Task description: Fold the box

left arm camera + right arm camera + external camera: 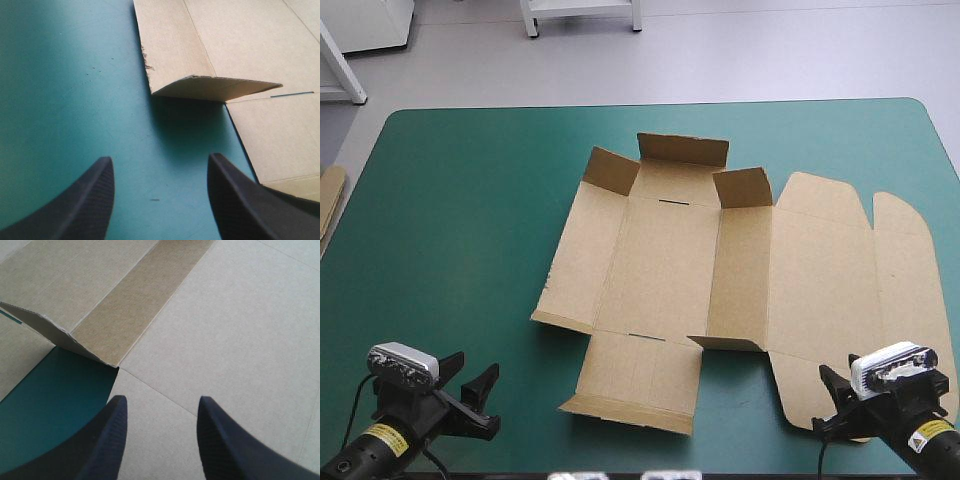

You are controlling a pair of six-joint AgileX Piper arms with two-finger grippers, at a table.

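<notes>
Both arms wait at the near edge of the tabletop [450, 220], with the brown box [660, 270] lying ahead of them as a cut sheet, mostly flat. The left pincer [160, 160] stands open over bare teal-green cover, and a lifted corner flap [215, 89] of the sheet lies just ahead of it, slightly toward its right finger. The right pincer [162, 401] is also open and holds nothing. It is poised over the broad lid panel [820, 280], with another raised flap [55, 332] ahead and off to its left finger's side. Three short flaps [683, 148] at the sheet's far end already stand partly up, well beyond both pincers.

The main risk appears to be the sheet sliding. The board looks light and rests loose on a smooth cover, so a finger pushed under a flap could shove the whole blank away instead of lifting the wall. The edge ahead of the left pincer is ragged and could catch a fingertip. A wall raised by one arm alone may spring back flat. If the right pincer presses on the lid, it could crease the board off its scored line.

The cover is plain and unmarked apart from faint specks. A strip of spare board [328, 200] shows at the tabletop's left edge. Beyond the far edge lie a pale grey floor [770, 50] and white furniture legs [532, 20].
</notes>
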